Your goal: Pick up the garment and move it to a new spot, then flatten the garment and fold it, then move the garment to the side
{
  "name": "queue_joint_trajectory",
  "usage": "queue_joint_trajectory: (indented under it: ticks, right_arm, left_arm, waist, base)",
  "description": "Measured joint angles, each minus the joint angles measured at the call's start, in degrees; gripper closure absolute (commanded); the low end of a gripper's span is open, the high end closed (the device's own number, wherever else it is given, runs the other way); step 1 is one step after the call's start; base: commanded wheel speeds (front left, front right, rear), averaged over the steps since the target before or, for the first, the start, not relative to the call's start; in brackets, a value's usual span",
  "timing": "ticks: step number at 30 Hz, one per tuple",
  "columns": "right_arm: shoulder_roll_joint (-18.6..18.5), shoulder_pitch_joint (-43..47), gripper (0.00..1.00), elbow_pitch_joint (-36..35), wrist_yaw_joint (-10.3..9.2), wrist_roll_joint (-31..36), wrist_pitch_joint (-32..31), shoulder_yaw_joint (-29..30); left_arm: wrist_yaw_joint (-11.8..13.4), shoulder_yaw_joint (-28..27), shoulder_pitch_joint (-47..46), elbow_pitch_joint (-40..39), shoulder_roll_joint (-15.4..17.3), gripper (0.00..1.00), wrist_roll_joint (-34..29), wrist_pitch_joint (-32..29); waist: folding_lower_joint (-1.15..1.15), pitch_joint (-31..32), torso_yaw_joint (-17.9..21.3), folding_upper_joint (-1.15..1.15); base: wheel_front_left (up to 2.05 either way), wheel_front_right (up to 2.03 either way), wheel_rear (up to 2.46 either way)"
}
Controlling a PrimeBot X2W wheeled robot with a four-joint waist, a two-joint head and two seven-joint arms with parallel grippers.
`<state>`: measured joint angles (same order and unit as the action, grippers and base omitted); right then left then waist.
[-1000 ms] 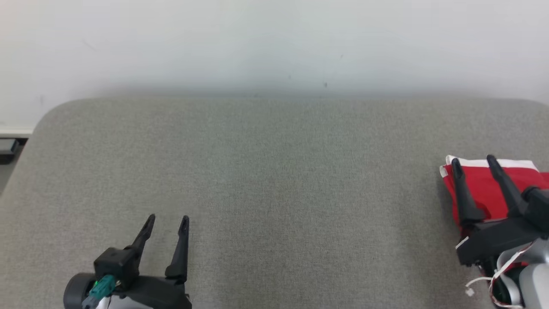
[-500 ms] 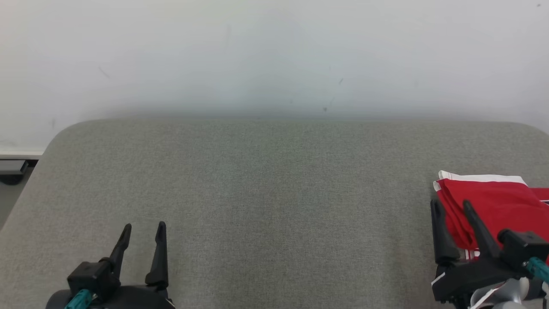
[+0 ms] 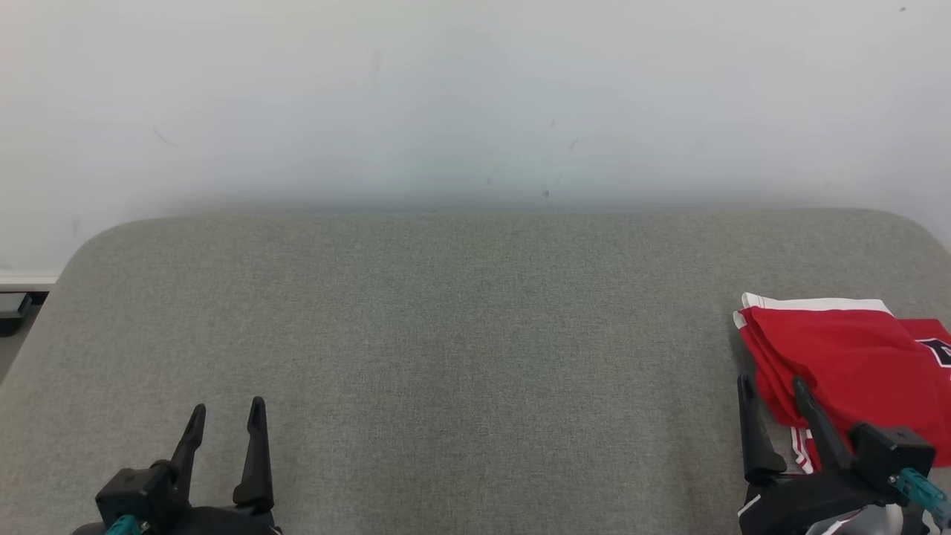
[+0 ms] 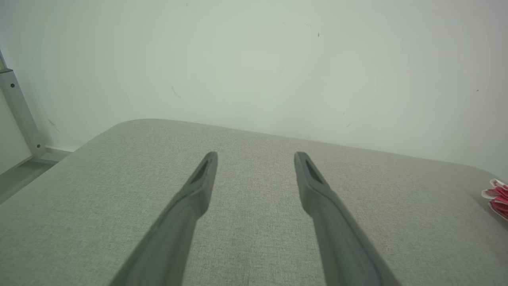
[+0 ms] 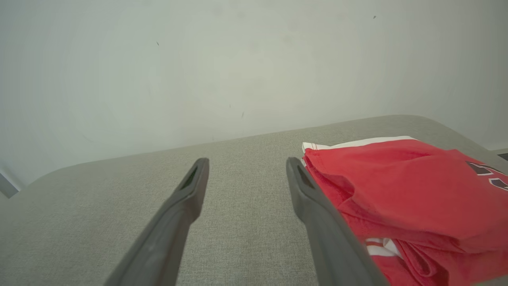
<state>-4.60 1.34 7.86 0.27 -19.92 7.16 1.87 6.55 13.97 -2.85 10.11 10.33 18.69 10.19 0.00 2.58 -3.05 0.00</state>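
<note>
Right gripper [image 3: 771,383], two long dark plastic fingers [image 5: 321,214] on a black body: jaws spread wide, nothing btwn them, bare cloth surface in the gap. It sits at lower right of head view, tips pointing fwd twd the wall. Its right-hand finger runs along the near-left edge of the red folded garment [image 3: 839,357]. In right wrist view that finger overlaps the red cloth's edge; can't tell if touching. A teal connector [image 3: 917,487] sticks out by the gripper's base.

Left gripper [image 3: 227,407], same dark two-finger build: also wide apart and empty, at lower left of head view, fingers fwd, over bare fabric.

Garment: red knit, folded in several layers. It has a white trim strip along the far edge, red-and-white striped bit at the near side, and dark lettering at the right, cut by the frame. It lies at the right end of the grey fabric-covered padded tabletop w/ rounded corners [image 3: 475,334], well apart from the left gripper. A corner of it pokes in at far right of left wrist view [image 4: 496,196].

Behind the top: plain off-white wall [image 3: 475,96] w/ a few small dark marks. Far left, a small dark object [image 3: 11,305] low by the wall. Left wrist view has a grey metal post [image 4: 20,115] there.
</note>
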Motion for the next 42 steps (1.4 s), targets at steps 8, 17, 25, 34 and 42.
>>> queue_joint_trajectory:
  ticks: [8, 17, 25, 34, 42]
  right_arm:
    - [0.03, -0.16, 0.00, 1.08, 0.07, 0.01, 0.47, -0.75]
    - [0.04, -0.53, 0.00, 1.66, 0.08, 0.01, 0.75, -0.90]
    - [0.00, -0.52, 0.00, 3.15, -0.59, 0.29, -0.63, -1.03]
    - [0.02, -0.53, 0.00, 3.38, -0.60, 0.29, -1.25, -1.68]
    - [0.35, 0.49, 1.00, 5.17, -0.59, 0.27, -1.69, -2.04]
  left_arm:
    - [0.00, 0.32, 0.00, 0.91, -0.25, 0.00, -0.09, -0.40]
    - [0.07, 0.74, -0.01, 1.65, -0.15, 0.00, -1.60, -0.54]
    - [-0.43, 0.92, 0.24, 2.65, -0.99, 0.00, -0.14, -2.16]
    - [-0.03, 0.08, 0.24, 2.43, -1.16, 0.00, 0.41, -2.43]
    - [-0.03, 0.10, 0.97, 4.09, -1.64, 1.00, 0.54, -2.43]
  waist:
    - [0.00, -0.03, 0.45, 0.00]
    - [0.00, -0.19, 0.64, 0.00]
    - [0.00, -0.25, 0.55, 0.00]
    - [0.00, -0.16, 0.40, 0.00]
    - [0.00, -0.04, 0.33, 0.00]
  base:
    - [0.00, 0.00, 0.00]
    - [0.00, 0.00, 0.00]
    - [0.00, 0.00, 0.00]
    - [0.00, 0.00, 0.00]
    - [0.00, 0.00, 0.00]
